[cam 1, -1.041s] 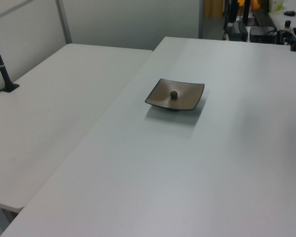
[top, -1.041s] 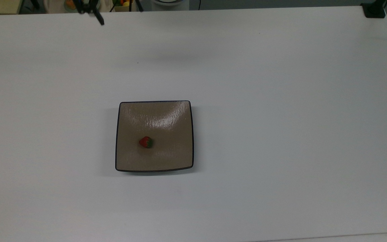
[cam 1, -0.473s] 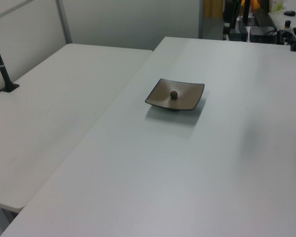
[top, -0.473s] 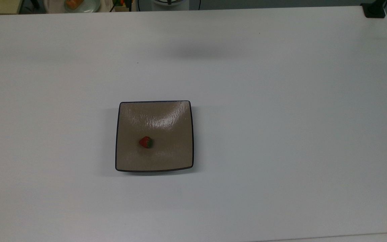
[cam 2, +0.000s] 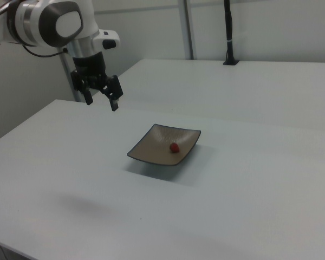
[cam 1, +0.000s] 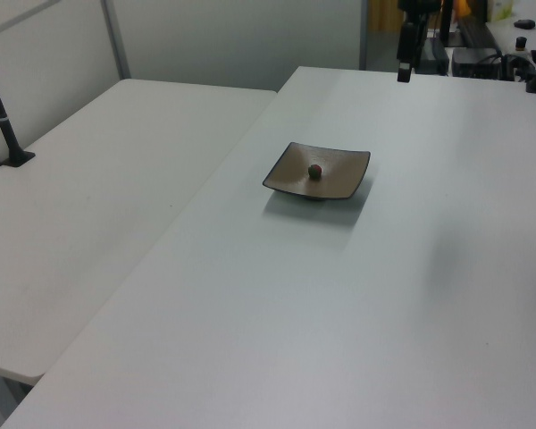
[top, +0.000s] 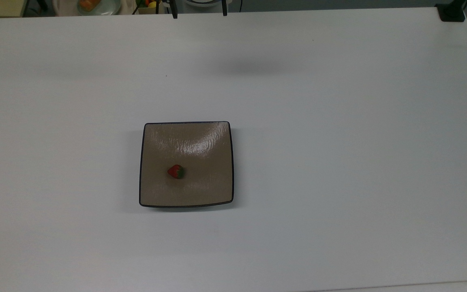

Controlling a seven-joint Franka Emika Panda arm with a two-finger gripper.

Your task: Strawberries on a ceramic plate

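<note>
Going left to right in the right view: the gripper [cam 2: 102, 99] hangs high over the white table [cam 2: 249, 206], well apart from everything, 2 fingers spread with nothing between them. I'd guess it's parked up there because the job looks done. Further right, the ceramic plate [cam 2: 151, 145] is square, glossy tan-brown with rounded corners, a thin dark rim and slightly upturned edges, so stuff shouldn't roll off. The 1 strawberry [cam 2: 174, 147] rests on it, small, red, with a green cap, near the plate's middle.
</note>
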